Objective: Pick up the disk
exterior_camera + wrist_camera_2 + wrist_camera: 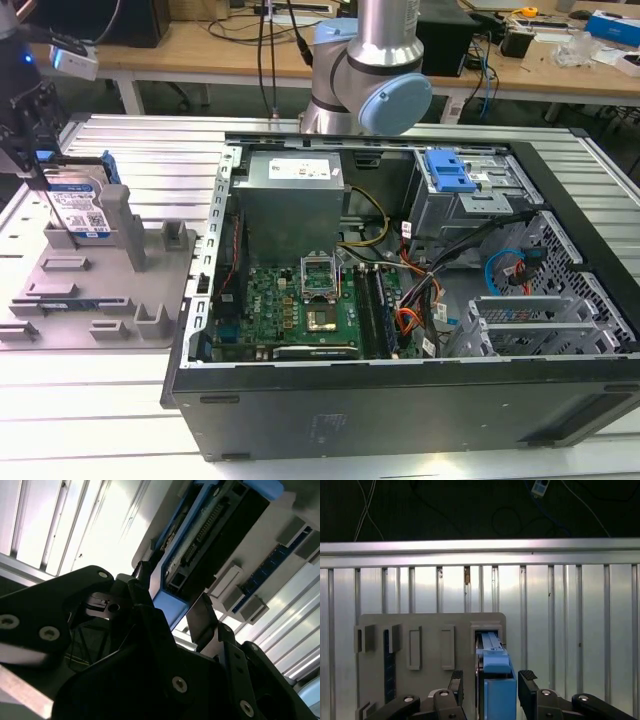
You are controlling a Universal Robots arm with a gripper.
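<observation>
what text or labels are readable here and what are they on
No text is legible.
Label on the disk, white and blue, exterior view: print too small to read.
White label on top of the power supply in the computer case, exterior view: too blurred to read.
Both wrist views: no legible text.

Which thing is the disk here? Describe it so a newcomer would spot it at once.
On the exterior view's left, beside the open computer case, lies a grey tray with posts. The disk stands on edge at its far corner, the open hand astride it. Unlike the grey posts, it is silver with a white-and-blue label and blue rails.
</observation>
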